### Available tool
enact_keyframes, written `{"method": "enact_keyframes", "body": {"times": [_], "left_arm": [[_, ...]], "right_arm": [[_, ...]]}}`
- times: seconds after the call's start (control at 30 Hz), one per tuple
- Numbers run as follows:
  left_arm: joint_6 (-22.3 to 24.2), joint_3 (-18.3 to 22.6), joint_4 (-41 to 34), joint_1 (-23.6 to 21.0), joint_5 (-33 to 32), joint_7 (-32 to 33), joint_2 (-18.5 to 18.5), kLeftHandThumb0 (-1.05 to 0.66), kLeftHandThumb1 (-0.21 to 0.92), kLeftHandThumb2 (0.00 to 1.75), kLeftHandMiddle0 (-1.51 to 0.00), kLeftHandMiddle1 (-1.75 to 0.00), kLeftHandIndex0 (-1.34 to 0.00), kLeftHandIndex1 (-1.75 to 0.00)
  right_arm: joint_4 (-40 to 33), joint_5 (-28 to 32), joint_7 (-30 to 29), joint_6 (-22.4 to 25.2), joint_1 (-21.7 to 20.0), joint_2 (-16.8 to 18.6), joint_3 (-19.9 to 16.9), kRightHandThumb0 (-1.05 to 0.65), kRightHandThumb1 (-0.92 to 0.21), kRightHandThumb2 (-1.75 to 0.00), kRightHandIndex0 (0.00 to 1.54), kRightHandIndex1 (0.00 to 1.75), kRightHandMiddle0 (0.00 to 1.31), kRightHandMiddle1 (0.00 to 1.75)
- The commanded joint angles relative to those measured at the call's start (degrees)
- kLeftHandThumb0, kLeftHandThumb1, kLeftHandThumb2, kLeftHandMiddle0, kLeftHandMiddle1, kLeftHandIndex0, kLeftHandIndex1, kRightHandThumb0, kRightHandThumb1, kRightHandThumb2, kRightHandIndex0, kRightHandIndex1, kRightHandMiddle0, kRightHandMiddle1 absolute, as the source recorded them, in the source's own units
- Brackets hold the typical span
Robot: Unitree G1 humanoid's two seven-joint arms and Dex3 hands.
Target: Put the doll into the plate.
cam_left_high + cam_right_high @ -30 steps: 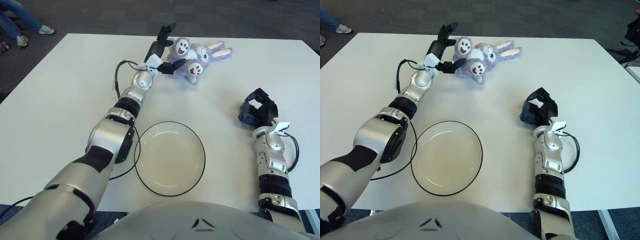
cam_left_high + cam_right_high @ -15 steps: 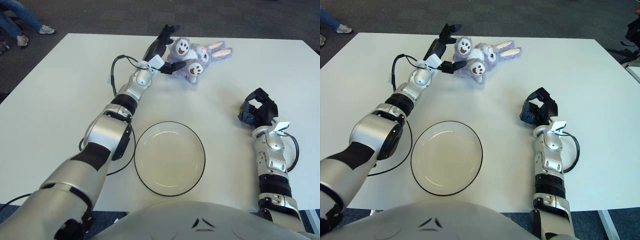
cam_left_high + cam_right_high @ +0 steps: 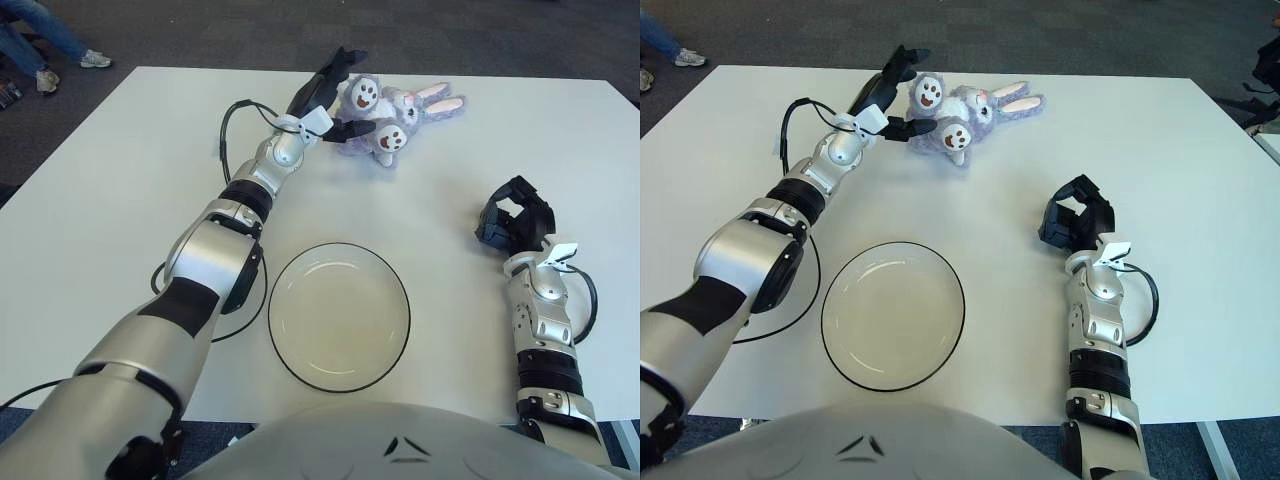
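Note:
A purple plush bunny doll (image 3: 398, 110) lies on its back at the far side of the white table, its two white foot soles facing me. My left hand (image 3: 338, 95) is stretched out to the doll's left side. Its fingers (image 3: 343, 60) are spread, the upper ones over the top foot and the thumb between the two feet, without closing on either. A clear round plate (image 3: 338, 318) with a dark rim sits near the front middle, holding nothing. My right hand (image 3: 515, 222) shows at the right of the plate with its fingers curled on nothing.
A black cable (image 3: 226, 145) loops off my left forearm, and another runs beside the plate's left rim. The table's far edge (image 3: 480, 77) is just behind the doll. A person's feet (image 3: 45, 60) stand on the dark carpet at the top left.
My left hand has slid a little farther forward and right, so its spread fingers now straddle the doll's top foot. The doll, the plate and my right hand have not moved.

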Motion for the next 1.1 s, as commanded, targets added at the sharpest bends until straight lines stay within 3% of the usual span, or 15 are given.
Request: {"method": "enact_keyframes", "body": {"times": [0.0,0.1,0.3,0.67,0.77,0.9,1.07], "left_arm": [[1.41,-1.10,0.79,-2.23,1.48,0.33,0.57,-0.81,0.64,0.50,-0.17,-0.46,0.00,-0.83],[2.13,-1.62,1.12,-2.66,2.11,0.46,0.69,-0.77,0.58,0.58,-0.19,-0.46,0.00,-0.84],[3.87,-3.41,2.31,-3.85,4.15,0.01,0.79,-0.76,0.49,0.68,-0.19,-0.75,0.00,-0.88],[5.73,-7.18,4.13,-6.09,7.31,-4.28,1.51,-0.84,0.54,0.62,-0.03,-1.24,0.00,-0.77],[6.14,-8.46,4.56,-6.61,8.50,-5.41,1.92,-0.88,0.55,0.60,-0.01,-1.05,0.00,-0.67],[6.30,-11.26,4.94,-7.25,11.53,-5.07,2.75,-0.96,0.59,0.54,0.00,-0.46,0.00,-0.48],[6.81,-13.43,5.25,-7.81,13.98,-4.56,3.26,-1.03,0.66,0.46,0.00,-0.14,0.00,-0.32]], "right_arm": [[1.65,-0.04,-0.29,2.27,2.99,2.07,0.98,-0.48,-0.32,-1.30,1.19,1.75,0.61,1.75],[1.20,-0.02,-0.24,2.58,3.11,2.10,1.19,-0.48,-0.32,-1.30,1.19,1.75,0.61,1.75],[0.22,0.07,0.01,3.05,3.54,2.19,1.66,-0.48,-0.31,-1.32,1.20,1.75,0.61,1.75],[-2.13,0.35,0.35,3.63,4.81,2.46,2.48,-0.49,-0.30,-1.33,1.21,1.75,0.62,1.75],[-2.88,0.23,0.35,3.97,5.14,2.47,2.71,-0.48,-0.31,-1.32,1.21,1.75,0.62,1.75],[-3.84,0.16,0.54,4.67,5.49,2.28,3.09,-0.48,-0.31,-1.32,1.21,1.75,0.62,1.75],[-4.46,0.14,0.61,5.00,5.74,2.16,3.44,-0.48,-0.31,-1.32,1.21,1.75,0.62,1.75]]}}
